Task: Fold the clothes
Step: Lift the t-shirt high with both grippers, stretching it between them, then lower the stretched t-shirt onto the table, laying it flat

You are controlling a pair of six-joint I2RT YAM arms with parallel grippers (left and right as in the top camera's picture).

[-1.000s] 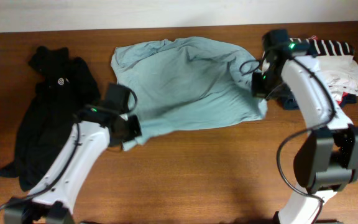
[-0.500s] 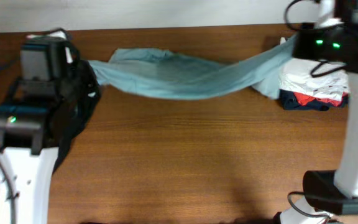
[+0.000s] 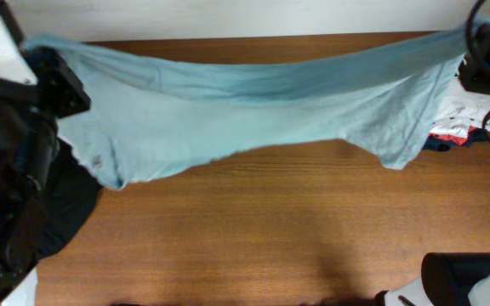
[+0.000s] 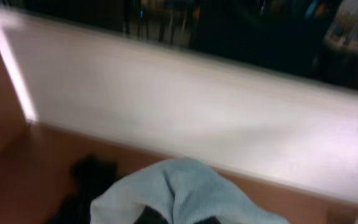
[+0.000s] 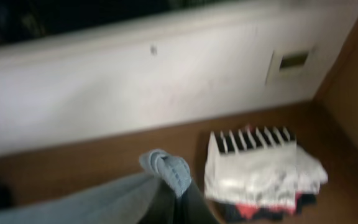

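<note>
Wooden table [image 3: 270, 229], teal shirt [image 3: 228, 110] stretched across, lower hem sagging

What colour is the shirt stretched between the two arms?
Pale grey-teal; the shirt shows best overhead.

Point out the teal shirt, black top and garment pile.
teal shirt [image 3: 253, 110], overhead view, stretched middle
black top [image 4: 86, 180], left wrist view, upper edge
garment pile [image 5: 260, 171], right wrist view, white layer

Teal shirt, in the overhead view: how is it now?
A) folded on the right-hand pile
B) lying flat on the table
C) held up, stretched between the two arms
C: the shirt spans from arm to arm, and each wrist view shows a bunched corner at the jaws.
</note>
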